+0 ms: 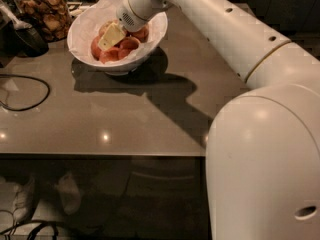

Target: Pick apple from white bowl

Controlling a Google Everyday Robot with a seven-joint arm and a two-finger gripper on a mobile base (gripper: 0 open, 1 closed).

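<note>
1. The white bowl (79,36) stood on the far left part of the bench (150,114), near a glass jar (42,11) of brown snacks.
2. The apple (103,29) lay inside the bowl, at the back of a pile of smaller red apples (112,55).
3. The tool (111,36) was down inside the bowl, over the pile and just beside the apple. It was partly open and closing, but it could not be told whether it held anything.
4. A black cable (25,91) lay on the left side of the bench.

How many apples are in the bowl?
5 apples show in the white bowl: one left, one back left, one front, one middle, one right. The gripper sits over the pile, so more may hide.
</note>
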